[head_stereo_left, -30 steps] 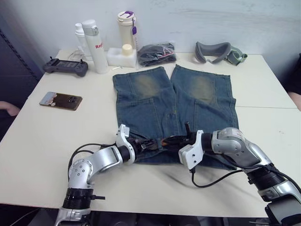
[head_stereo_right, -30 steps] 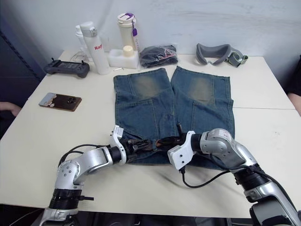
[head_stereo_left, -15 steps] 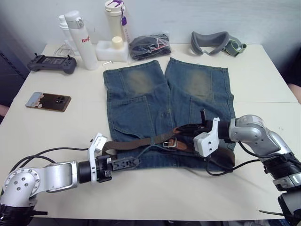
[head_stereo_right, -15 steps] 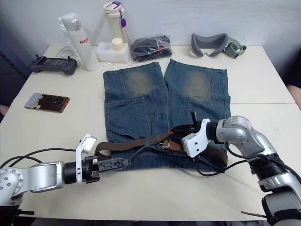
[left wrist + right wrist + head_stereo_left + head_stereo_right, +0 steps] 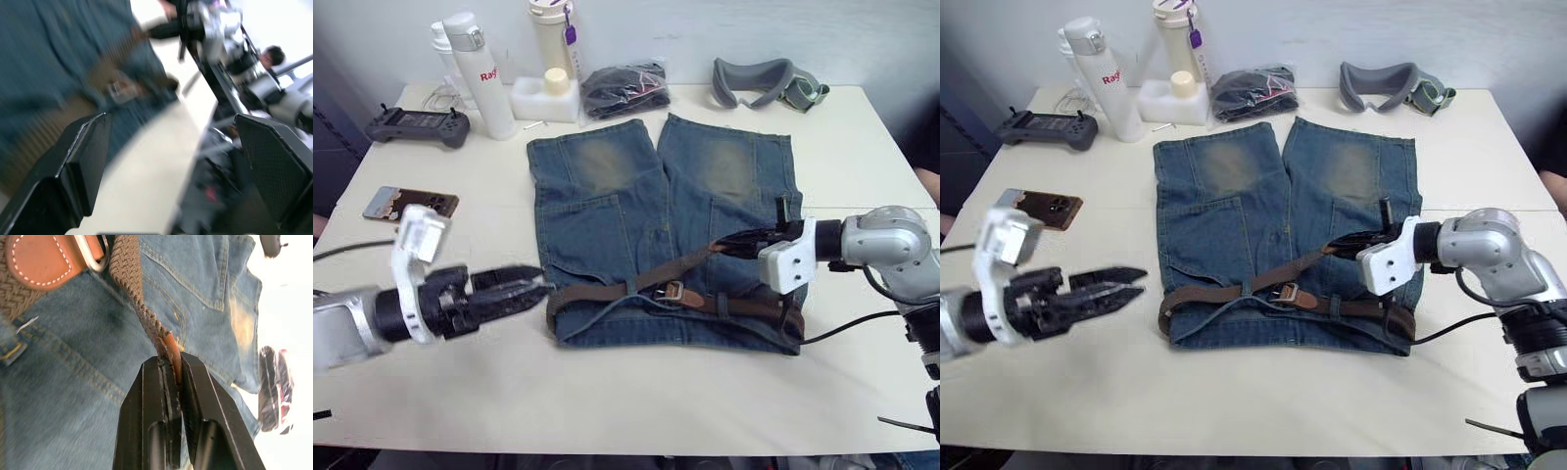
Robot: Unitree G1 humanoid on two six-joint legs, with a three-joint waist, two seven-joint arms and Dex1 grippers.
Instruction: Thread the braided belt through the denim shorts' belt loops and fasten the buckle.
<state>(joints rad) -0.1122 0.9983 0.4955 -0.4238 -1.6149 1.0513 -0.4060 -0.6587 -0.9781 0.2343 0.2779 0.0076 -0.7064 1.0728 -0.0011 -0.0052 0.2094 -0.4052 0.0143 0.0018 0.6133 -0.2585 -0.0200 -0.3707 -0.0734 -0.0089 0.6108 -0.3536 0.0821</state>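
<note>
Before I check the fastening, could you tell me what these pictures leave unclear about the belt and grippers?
- The buckle: too small in the eye views to tell whether its prong is engaged; cut off by the edge in the right wrist view.
- The braided belt along the back of the denim shorts: hidden beneath the cloth.
- The belt's tip: covered by the right gripper.
- Left wrist view: motion blur smears the shorts beyond the left gripper.

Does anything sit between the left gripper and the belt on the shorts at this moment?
Nothing visible does. The left gripper, open, hangs over bare table beside the denim shorts, with open surface up to the braided belt looped at the waistband. The right gripper pinches the belt's leather tip.
</note>
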